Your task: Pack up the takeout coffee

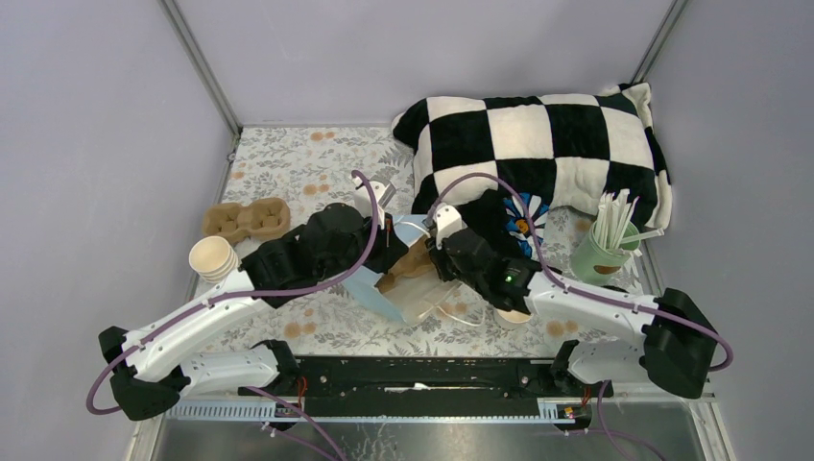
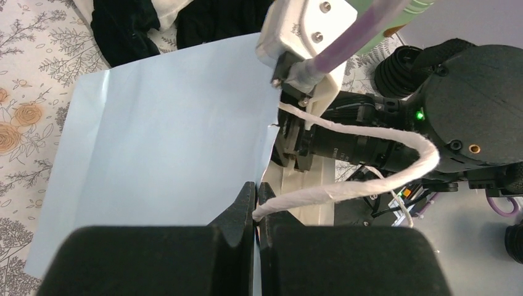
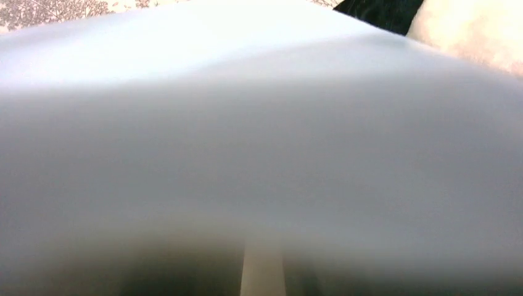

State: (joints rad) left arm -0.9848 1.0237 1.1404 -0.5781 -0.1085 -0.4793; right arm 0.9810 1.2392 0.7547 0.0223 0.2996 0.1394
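Nearest you, just right of the pale blue bag [image 2: 160, 135], the takeout coffee [image 1: 514, 315] seems to be the cream round shape under the right arm [image 1: 586, 307], apart from both jaws. Your left jaws [image 2: 256, 191] are clamped on the bag's white handle [image 2: 345, 188]. The right jaws [image 1: 434, 259] are at the bag, slightly open, and I cannot tell whether they are opening or closing.

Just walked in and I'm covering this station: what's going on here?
Both arms meet over a pale blue paper bag mid-table. The left gripper is shut on its white twisted handle. The right gripper is up against the bag; it is slightly open, but whether it is opening or closing cannot be told. A stack of cups and a cardboard tray sit left.
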